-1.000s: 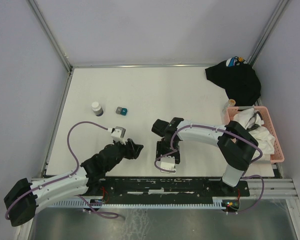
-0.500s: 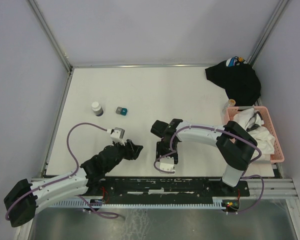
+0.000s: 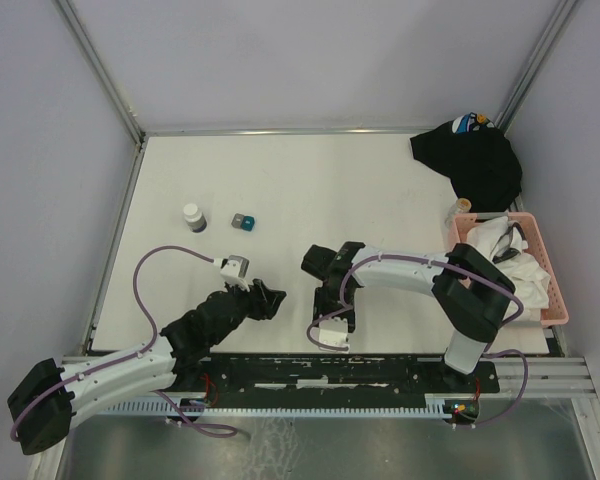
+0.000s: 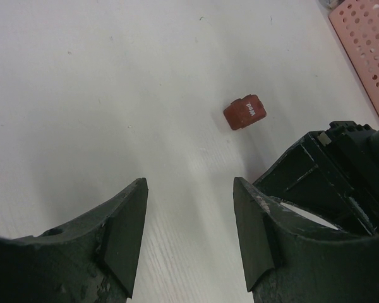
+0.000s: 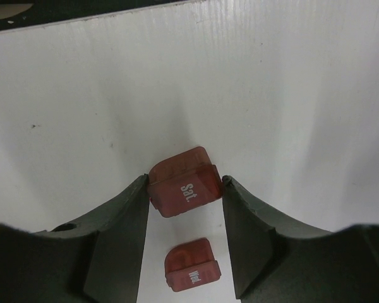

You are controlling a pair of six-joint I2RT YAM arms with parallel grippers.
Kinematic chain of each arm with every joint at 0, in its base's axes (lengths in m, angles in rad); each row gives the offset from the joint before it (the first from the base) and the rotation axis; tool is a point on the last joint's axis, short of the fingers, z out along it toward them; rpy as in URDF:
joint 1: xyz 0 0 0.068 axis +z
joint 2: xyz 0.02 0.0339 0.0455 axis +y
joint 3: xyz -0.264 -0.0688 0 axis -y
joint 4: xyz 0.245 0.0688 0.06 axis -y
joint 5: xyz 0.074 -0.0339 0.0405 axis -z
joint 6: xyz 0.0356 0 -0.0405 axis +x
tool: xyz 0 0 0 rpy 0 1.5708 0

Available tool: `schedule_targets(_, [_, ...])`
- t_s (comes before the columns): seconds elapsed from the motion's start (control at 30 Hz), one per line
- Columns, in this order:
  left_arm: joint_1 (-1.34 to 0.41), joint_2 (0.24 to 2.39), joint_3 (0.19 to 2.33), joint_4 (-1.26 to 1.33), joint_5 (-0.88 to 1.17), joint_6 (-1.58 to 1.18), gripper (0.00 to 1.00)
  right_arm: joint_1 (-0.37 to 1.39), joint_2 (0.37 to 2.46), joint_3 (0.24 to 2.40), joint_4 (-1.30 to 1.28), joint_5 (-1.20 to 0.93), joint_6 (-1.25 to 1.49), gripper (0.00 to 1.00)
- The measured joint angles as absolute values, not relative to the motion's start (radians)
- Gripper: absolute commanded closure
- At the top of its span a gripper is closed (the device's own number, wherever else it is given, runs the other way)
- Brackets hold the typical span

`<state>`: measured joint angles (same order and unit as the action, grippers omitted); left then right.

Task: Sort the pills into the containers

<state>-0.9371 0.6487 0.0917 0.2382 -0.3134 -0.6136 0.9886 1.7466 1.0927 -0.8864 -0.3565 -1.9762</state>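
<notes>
Right wrist view: my right claw stands over the white surface, narrowed onto the Sat. box, a small dark-red square case. One finger meets each of its two opposite sides. The case appears to rest on the surface, not raised. A second case, the Wed. box, lies just beside it, between the fingers' roots and apart from both.

Left wrist view: my left claw stands wide and holds nothing. It hangs low over bare surface and faces the Wed. box, with the right arm's dark body close on its right.

Step in hand, as I judge it: the grasp of one day's case, early in the sorting. No loose pills show in any view, and both lids look shut.

Next move, as I judge it: I firm the grip until the Sat. box cannot slip, then lift straight up so that the fingers do not brush the Wed. box. The smooth, small sides leave little margin, and a skewed pinch may flick the case away.
</notes>
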Motion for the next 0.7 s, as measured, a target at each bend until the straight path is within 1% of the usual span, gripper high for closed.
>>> schedule_targets(0.17, [-0.937,0.649,0.092,0.238,-0.313,-0.614,0.37,0.993,1.713,1.065,-0.82,-0.339,-1.815,0.52])
schedule_targets(0.33, [-0.937,0.642,0.092,0.237,-0.312,-0.614,0.37,0.997,1.657,0.998,-0.676,-0.266,-1.551,0.56])
schedule_targets(0.53, [-0.937,0.636,0.092,0.238,-0.313,-0.614,0.37,1.0,1.584,0.913,-0.538,-0.134,-1.22,0.56])
schedule_targets(0.7, [-0.937,0.647,0.092,0.241,-0.312,-0.614,0.38,1.0,1.575,0.896,-0.523,-0.072,-1.021,0.55])
